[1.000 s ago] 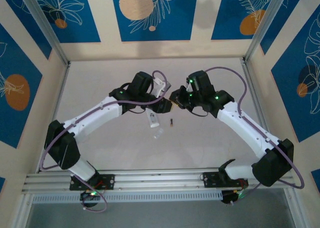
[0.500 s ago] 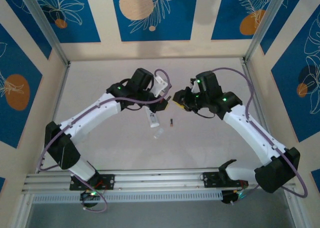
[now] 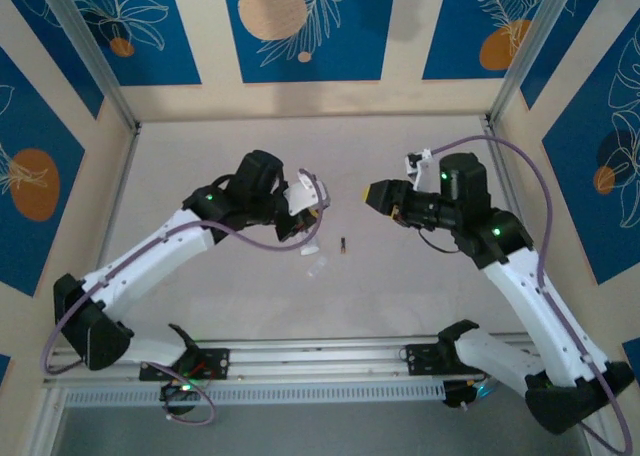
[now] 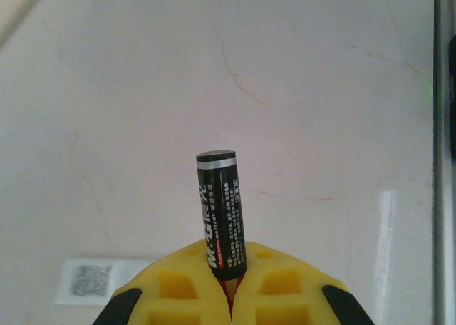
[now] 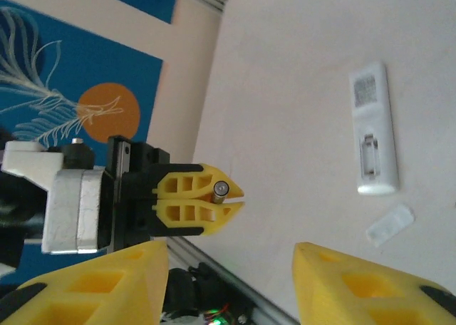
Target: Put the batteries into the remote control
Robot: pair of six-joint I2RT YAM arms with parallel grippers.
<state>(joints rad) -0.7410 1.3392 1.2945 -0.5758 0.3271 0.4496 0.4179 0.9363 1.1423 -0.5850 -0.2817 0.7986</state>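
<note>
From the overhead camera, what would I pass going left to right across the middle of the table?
The left gripper, shut on the held battery → the loose battery → the right gripper, open.

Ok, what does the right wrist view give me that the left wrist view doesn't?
Right wrist: the remote control lying back-up with its battery bay open, the loose cover beside it, and the right gripper, fingers spread apart. Left wrist: the side of the battery with its printed label, sticking straight out of the fingers. Both: that battery clamped in the left gripper, yellow fingers closed on it.
</note>
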